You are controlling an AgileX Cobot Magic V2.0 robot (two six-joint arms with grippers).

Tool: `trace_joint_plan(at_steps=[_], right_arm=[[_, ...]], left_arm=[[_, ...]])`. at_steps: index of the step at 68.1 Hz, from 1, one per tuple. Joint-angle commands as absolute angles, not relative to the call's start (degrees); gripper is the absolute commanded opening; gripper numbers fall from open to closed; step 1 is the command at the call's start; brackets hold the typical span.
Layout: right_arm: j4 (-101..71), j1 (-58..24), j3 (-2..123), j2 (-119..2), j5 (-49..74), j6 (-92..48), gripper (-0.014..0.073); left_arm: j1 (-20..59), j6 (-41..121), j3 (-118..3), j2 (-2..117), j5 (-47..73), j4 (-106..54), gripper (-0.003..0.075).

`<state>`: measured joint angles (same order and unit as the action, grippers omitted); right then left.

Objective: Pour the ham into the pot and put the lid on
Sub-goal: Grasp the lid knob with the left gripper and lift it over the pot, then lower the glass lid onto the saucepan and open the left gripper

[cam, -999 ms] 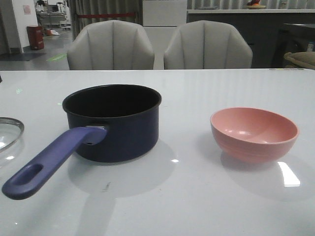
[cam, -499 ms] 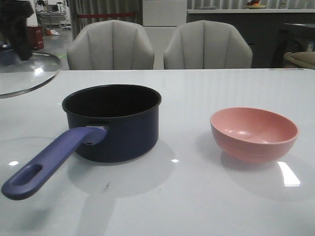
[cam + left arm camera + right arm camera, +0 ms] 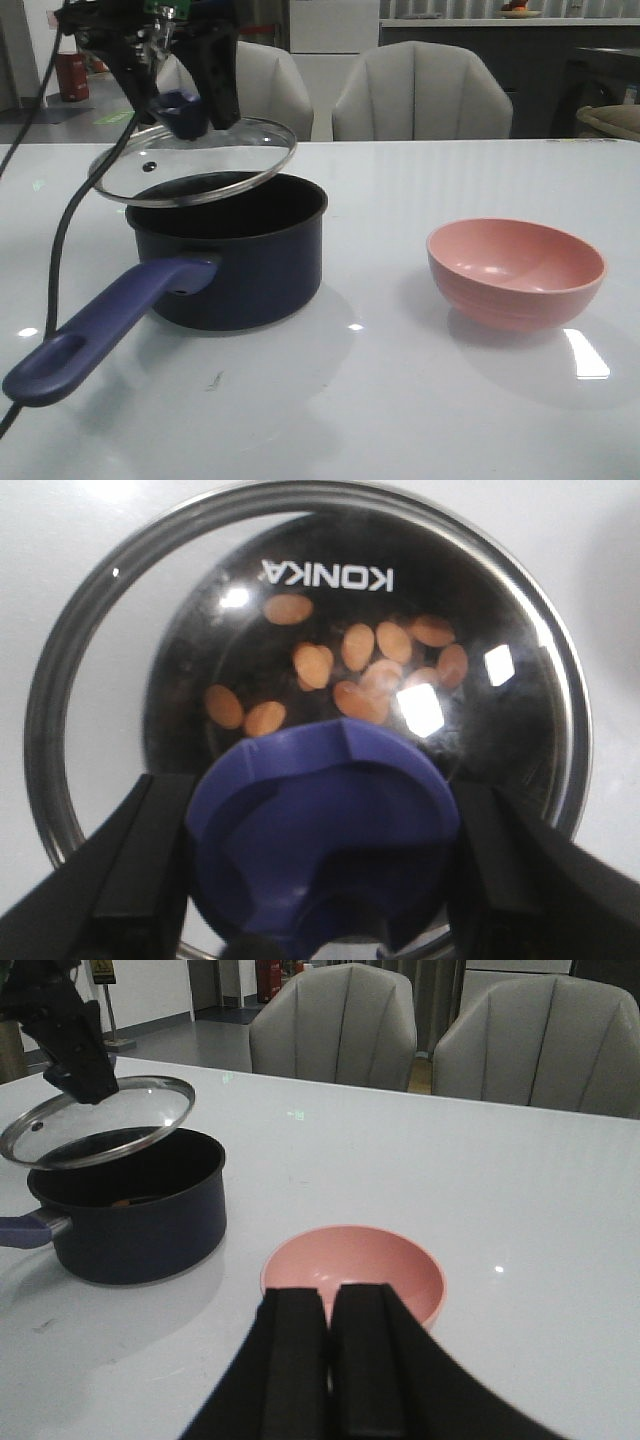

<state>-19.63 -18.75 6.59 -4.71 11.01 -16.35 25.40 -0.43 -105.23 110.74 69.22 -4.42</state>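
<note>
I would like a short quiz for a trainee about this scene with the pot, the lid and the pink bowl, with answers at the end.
1. True or false: the lid already rests flat on the pot.
2. Where are the ham pieces? A) in the pink bowl B) in the pot C) on the table
3. Which gripper grasps the lid's knob?

Key:
1. False: it hangs tilted above the pot's rim.
2. B: the left wrist view shows them through the glass, and the bowl looks empty.
3. The left gripper; the right gripper is shut near the bowl, holding nothing.
</note>
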Motion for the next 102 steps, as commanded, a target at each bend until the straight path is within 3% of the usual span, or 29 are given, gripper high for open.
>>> trace_joint_plan(at_steps=[1, 102], right_arm=[[-20.08, -18.78, 8.39, -5.28, 6.69, -16.99, 0.0159], [-20.08, -18.78, 8.39, -5.28, 6.69, -16.99, 0.0159]], left_arm=[[26.22, -0.47, -109.98, 109.71, 69.83, -4.87, 0.0259], [28.85, 0.00, -111.42, 113.11, 72.80, -4.33, 0.0264]])
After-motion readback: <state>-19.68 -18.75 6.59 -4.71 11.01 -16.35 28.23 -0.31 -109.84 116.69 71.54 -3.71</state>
